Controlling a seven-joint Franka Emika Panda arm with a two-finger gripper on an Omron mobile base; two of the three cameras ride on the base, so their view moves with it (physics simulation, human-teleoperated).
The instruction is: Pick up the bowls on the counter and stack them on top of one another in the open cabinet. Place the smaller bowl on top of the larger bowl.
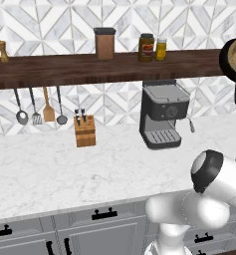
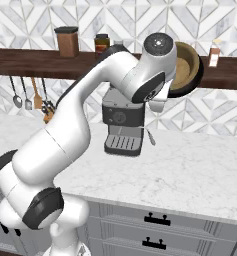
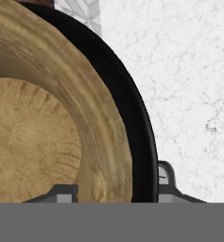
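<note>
The small tan wooden bowl (image 3: 33, 142) sits nested inside the wider glossy black bowl (image 3: 139, 127). My gripper (image 3: 116, 186) is shut on their stacked rims, with one finger (image 3: 66, 194) inside the wooden bowl and the other outside the black rim. The pair hangs tipped on its side at shelf height, wooden bowl (image 2: 184, 62) within black bowl (image 2: 198, 75), against the right part of the dark brown shelf (image 2: 40, 62). From the left, the black bowl (image 1: 224, 59) shows at the right edge, level with the shelf (image 1: 89, 69). The marble counter (image 1: 64, 169) lies below.
An espresso machine (image 1: 162, 114) stands on the counter under the shelf, with a knife block (image 1: 84, 130) to its left. A brown canister (image 1: 104, 44) and two jars (image 1: 146, 47) stand on the shelf, and a bottle (image 2: 213, 55) is right of the bowls. Utensils (image 1: 35, 107) hang beneath.
</note>
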